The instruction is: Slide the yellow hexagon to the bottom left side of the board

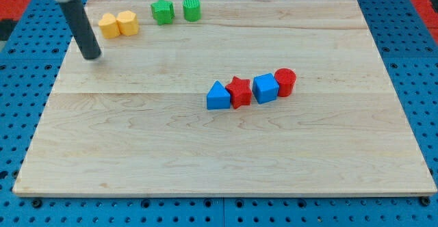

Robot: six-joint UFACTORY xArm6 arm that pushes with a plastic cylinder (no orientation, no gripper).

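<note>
The yellow hexagon (128, 22) sits near the view's top left of the wooden board (137, 152), touching a second yellow block (108, 26) on its left. My tip (92, 56) rests on the board below and to the left of the two yellow blocks, apart from them. The dark rod leans up toward the view's top left corner.
A green star-like block (162, 11) and a green cylinder (192, 9) stand at the view's top. A row of a blue triangle (218, 96), red star (239, 91), blue cube (265, 88) and red cylinder (285, 81) lies mid-board.
</note>
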